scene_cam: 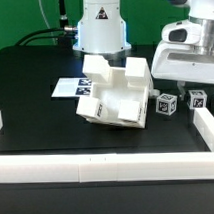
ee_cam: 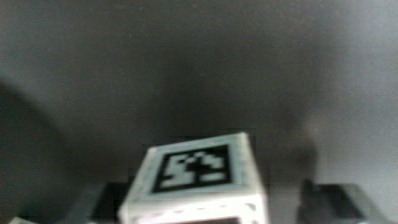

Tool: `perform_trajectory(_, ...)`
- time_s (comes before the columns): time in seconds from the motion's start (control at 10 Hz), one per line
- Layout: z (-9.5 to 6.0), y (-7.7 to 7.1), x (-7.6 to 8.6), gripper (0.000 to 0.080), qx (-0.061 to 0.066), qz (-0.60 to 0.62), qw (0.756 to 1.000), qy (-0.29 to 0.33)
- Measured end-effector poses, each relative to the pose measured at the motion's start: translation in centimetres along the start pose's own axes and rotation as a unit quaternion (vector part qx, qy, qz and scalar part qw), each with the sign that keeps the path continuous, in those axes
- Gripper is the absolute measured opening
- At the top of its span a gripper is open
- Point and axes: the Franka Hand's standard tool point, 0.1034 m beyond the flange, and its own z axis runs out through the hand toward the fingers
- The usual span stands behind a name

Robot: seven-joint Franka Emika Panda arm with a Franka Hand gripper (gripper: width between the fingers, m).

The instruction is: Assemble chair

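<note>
Chair body [scene_cam: 115, 93] sits mid-way across the table [scene_cam: 35, 117], two loose posts [scene_cam: 167, 105] on the exterior view's right of it; the pincer [scene_cam: 190, 67], its opening impossible to judge, hovers over the outer post [scene_cam: 198, 100] and, descending off-centre, could topple it.

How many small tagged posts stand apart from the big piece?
2: one post beside the big piece, on the exterior view's right; second post farther right. Others may be hidden.
</note>
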Motion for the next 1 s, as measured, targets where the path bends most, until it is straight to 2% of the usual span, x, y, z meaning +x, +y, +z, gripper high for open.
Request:
perform_trajectory(0.1,-0.1,0.0,0.1,0.0266,0.0,-0.001,1.0,0.0)
perform_trajectory(0.3,-0.6,0.1,0.5,0.0268,0.003,-0.011,1.0,0.004)
perform_trajectory(0.5,-2.3,0.2,1.2,0.0268,0.011,-0.026,1.0,0.008)
perform_trajectory(0.7,-5.5,1.1,2.4,0.0268,0.019,-0.062,0.998,0.003)
perform_trajectory(0.8,-8.3,2.3,3.6,0.0268,0.028,-0.081,0.996,0.001)
perform_trajectory(1.0,-11.4,4.7,6.7,0.0268,0.036,-0.114,0.993,-0.002)
